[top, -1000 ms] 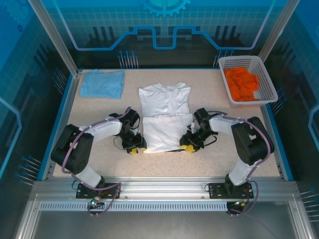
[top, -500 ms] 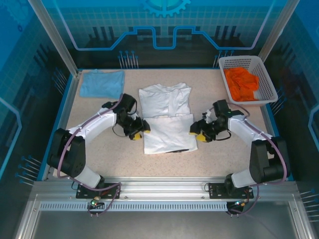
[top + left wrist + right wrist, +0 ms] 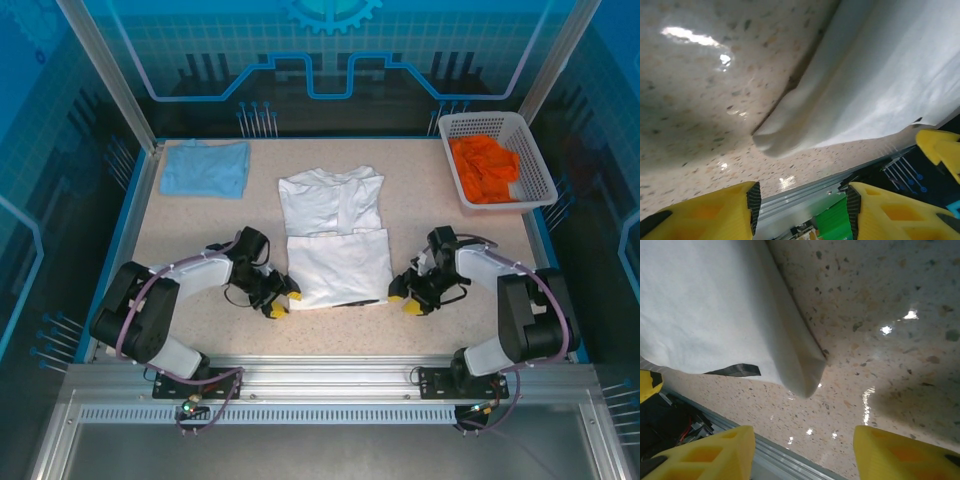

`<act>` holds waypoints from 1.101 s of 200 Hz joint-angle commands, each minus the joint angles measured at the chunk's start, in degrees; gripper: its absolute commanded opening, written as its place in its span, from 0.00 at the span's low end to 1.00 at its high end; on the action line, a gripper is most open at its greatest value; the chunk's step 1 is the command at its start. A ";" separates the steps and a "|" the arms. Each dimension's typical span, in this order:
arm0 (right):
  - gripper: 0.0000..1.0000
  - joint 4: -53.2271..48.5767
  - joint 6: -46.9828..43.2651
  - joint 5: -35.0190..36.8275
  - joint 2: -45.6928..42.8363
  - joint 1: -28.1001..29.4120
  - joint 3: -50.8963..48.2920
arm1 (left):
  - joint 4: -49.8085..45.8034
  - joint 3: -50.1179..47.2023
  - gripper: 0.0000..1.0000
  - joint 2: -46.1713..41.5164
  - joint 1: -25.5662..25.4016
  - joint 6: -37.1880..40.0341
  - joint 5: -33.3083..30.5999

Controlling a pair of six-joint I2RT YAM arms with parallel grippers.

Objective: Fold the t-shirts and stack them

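Left tool (image 3: pixel 281 302) and right tool (image 3: pixel 404 299) pulled back flanking white t-shirt (image 3: pixel 338 262), both released

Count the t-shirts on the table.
2: the white t-shirt in the middle, the light blue t-shirt at the far left corner. Orange cloth in the basket may be more.

Over in the far right corner, a white plastic lattice basket (image 3: pixel 482 119) sits on the beige speckled tabletop (image 3: pixel 430 190), and crumpled orange cloth (image 3: pixel 485 168) fills most of it. Up close, the tabletop is glossy, catching bright spots of glare. A raised blue border (image 3: pixel 123 232) rims it, and a silver aluminium rail (image 3: pixel 330 375) runs along the near edge.
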 commanded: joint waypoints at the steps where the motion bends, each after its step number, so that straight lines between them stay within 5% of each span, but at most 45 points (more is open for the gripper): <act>1: 0.53 1.37 -0.32 0.53 1.79 1.18 1.20 | 3.80 -1.82 0.47 1.74 -0.34 -2.75 1.43; 71: 0.36 3.13 0.72 2.82 4.70 3.48 3.02 | 2.88 0.64 0.35 6.44 -0.40 0.93 0.12; 153: 0.00 2.42 1.24 7.27 7.16 3.13 5.22 | -1.81 5.82 0.00 8.45 -0.56 4.74 -6.57; 220: 0.00 -2.96 -0.38 6.39 2.33 6.04 0.90 | -14.10 4.98 0.00 5.30 -1.37 14.30 -7.28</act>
